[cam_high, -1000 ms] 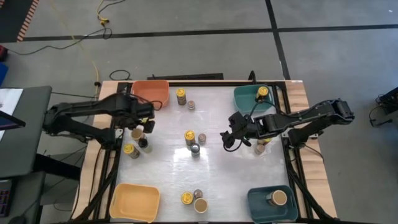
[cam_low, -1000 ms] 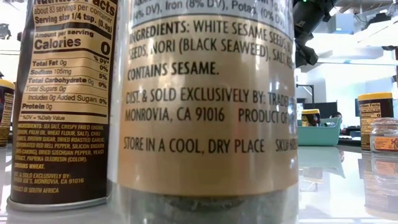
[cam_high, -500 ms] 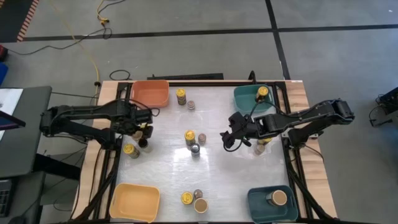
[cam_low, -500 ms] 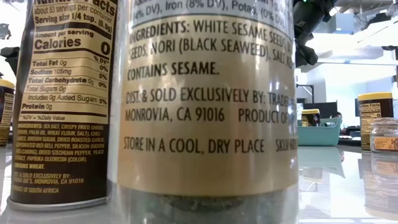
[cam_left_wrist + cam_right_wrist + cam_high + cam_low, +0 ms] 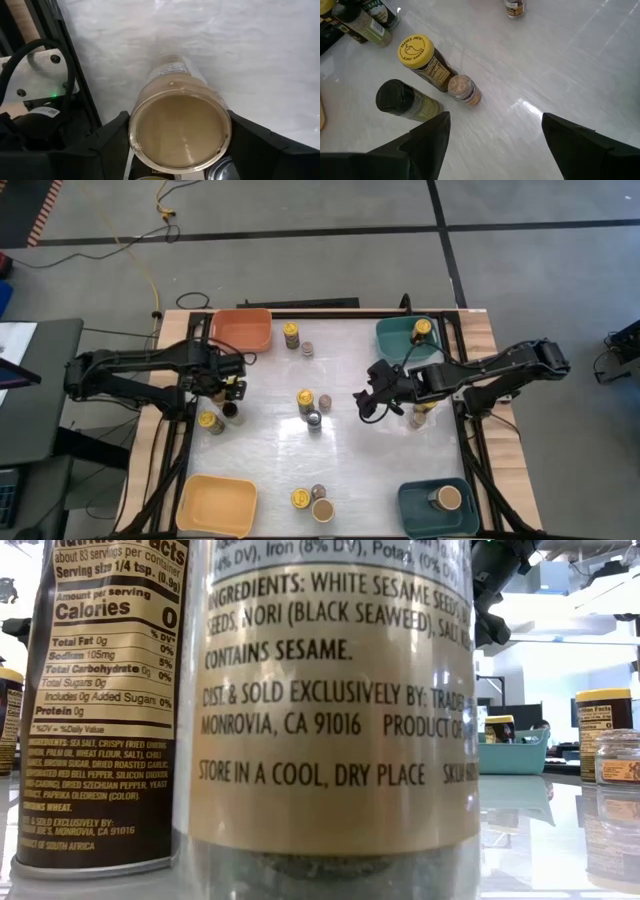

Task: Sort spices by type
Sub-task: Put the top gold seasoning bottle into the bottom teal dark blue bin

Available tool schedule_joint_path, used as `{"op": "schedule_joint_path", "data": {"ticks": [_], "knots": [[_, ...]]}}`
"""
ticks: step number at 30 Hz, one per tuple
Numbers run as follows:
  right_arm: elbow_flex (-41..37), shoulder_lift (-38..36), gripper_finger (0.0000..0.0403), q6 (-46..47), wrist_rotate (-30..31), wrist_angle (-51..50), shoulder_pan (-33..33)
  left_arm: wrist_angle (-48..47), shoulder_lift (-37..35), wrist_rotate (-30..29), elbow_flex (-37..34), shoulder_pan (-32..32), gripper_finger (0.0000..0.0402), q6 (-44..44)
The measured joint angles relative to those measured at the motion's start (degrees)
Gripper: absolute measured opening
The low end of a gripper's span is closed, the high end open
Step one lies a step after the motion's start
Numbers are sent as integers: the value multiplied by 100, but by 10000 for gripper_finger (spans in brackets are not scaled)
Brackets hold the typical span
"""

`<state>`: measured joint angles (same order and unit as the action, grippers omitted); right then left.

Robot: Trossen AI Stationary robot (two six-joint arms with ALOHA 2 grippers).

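Spice jars stand scattered on the white table. My left gripper (image 5: 228, 387) points down at the table's left side, shut on a tan-lidded jar (image 5: 179, 127). A yellow-lidded jar (image 5: 209, 420) and a dark jar (image 5: 231, 411) stand just nearer than it. My right gripper (image 5: 368, 405) hangs open above the table right of centre, touching nothing. Its wrist view shows a yellow-lidded jar (image 5: 415, 50), a small grey-topped jar (image 5: 462, 89) and a black-lidded jar (image 5: 395, 96) ahead of it. My left gripper has the tan-lidded jar between its two fingers, which meet the rim of the lid (image 5: 131, 135) on two opposite sides. The fingers come from above, pointing down. The jar stands upright with its base on the table.
An orange bin (image 5: 243, 330) and a teal bin (image 5: 405, 337) holding a yellow-lidded jar stand at the far edge. At the near edge are a yellow bin (image 5: 216, 505) and a dark teal bin (image 5: 437, 508) holding a tan-lidded jar. Two jars (image 5: 330, 710) fill the low view.
My left gripper has come down and a little toward the table's near left, from beside the tan-lidded jar onto it, and now covers the jar in the high view. The jar has stayed in place. My right arm has kept still.
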<state>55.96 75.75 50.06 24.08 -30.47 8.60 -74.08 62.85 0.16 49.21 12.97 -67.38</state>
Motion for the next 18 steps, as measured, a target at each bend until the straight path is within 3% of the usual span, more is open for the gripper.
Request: {"op": "schedule_joint_path", "data": {"ticks": [8,18], "knots": [[0,0,342,-2,-2,-56,-2,-10,12,-65,210,0,269,278],[0,0,342,-50,-8,-102,-2,-159,37,-496,1844,0,269,886]]}}
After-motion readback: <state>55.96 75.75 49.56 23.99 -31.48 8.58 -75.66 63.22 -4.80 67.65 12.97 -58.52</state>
